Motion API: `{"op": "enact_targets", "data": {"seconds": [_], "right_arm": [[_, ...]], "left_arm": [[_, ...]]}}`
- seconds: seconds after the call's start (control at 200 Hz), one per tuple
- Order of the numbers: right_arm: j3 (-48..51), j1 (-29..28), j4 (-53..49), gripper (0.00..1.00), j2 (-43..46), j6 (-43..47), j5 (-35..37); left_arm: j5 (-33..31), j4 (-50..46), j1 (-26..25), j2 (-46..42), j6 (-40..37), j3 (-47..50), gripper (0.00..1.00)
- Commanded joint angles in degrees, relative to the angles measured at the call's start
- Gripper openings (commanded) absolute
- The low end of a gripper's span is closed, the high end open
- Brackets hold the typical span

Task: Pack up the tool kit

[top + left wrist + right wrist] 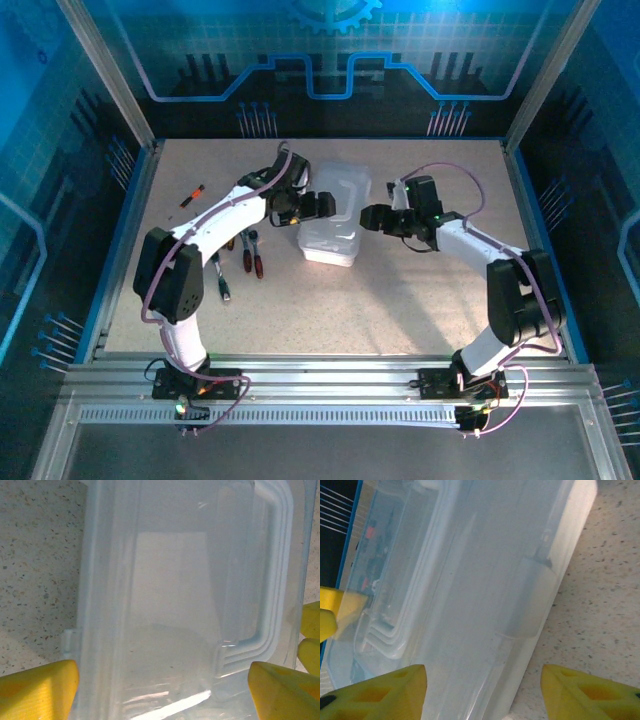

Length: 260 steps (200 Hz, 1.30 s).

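Packing looks barely begun: the case (335,215) sits mid-table, lid seemingly down, with the left gripper (322,205) and right gripper (368,216) spread open on either side of it, while the tools (245,255) lie loose to its left, unpacked
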<state>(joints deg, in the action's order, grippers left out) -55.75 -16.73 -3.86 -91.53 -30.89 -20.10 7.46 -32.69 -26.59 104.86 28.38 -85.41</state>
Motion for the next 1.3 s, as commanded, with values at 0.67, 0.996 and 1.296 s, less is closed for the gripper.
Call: {"op": "enact_targets", "data": {"seconds": [0.67, 0.996, 1.296], "right_arm": [[5.03, -2.96, -4.56, 0.61, 10.8, 1.91, -1.82], [15.04, 6.04, 18.68, 0.67, 6.45, -10.09, -18.37], [21.0, 6.01, 55.97, 0.77, -8.85, -28.68, -24.85]], "left_arm": [[-0.15, -4.52, -2.99, -15.67, -2.55, 17.18, 0.86], [-4.11, -9.89, -3.03, -14.25, -6.3, 8.26, 0.99], [-5.03, -11.66, -3.58, -5.07, -5.03, 1.1, 0.99]]}}
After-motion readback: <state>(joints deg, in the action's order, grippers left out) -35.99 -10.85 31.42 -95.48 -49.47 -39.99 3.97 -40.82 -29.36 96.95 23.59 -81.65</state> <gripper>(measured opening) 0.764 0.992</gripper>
